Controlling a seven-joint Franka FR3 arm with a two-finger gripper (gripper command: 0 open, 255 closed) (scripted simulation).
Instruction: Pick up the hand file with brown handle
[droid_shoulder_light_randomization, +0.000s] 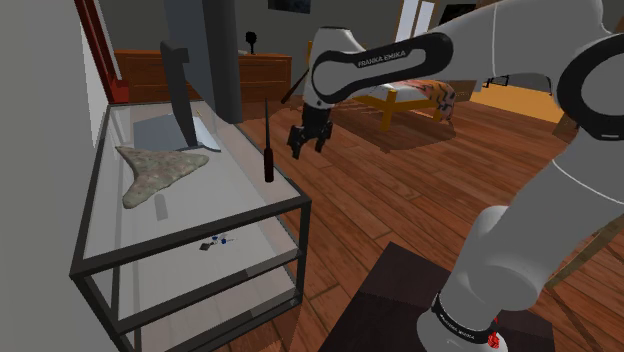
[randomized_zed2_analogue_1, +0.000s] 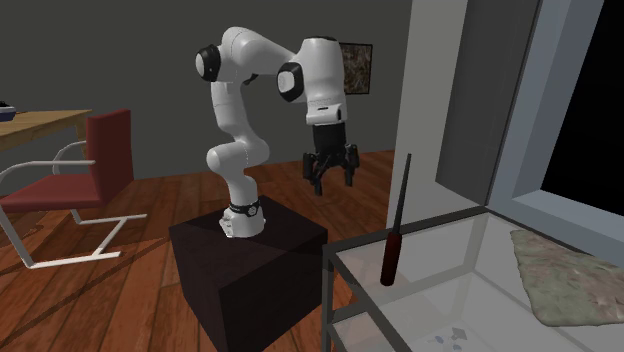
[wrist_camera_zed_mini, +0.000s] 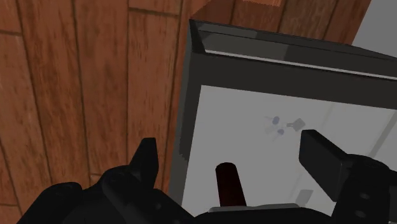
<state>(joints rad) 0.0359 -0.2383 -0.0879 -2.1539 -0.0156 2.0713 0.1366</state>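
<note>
My pincer (droid_shoulder_light_randomization: 309, 140) is wide open right now, both fingers spread with nothing between them touching. It hangs just off the edge of the glass table (droid_shoulder_light_randomization: 190, 240), over the wood floor, near the hand file (droid_shoulder_light_randomization: 269, 150) but clear of it.

The file stands upright right at that same table edge, not far from a corner, handle down and thin dark blade pointing up. In the second exterior view the handle (randomized_zed2_analogue_1: 393, 245) reads as dark reddish brown and my pincer (randomized_zed2_analogue_1: 330, 178) sits higher than it, off the table rim (randomized_zed2_analogue_1: 440, 222).

The wrist view is the murky one. I get a dark reddish stub (wrist_camera_zed_mini: 229, 184) low between my fingers (wrist_camera_zed_mini: 231, 147), and its lower part is cut off by my own hand, so I can't make out the blade there. The table frame (wrist_camera_zed_mini: 188, 114) runs beside it.

Also on the glass: a mottled flat cloth-looking thing (droid_shoulder_light_randomization: 160, 170) toward the far side, and some tiny bits (droid_shoulder_light_randomization: 218, 241) near the front edge that I can't identify.
</note>
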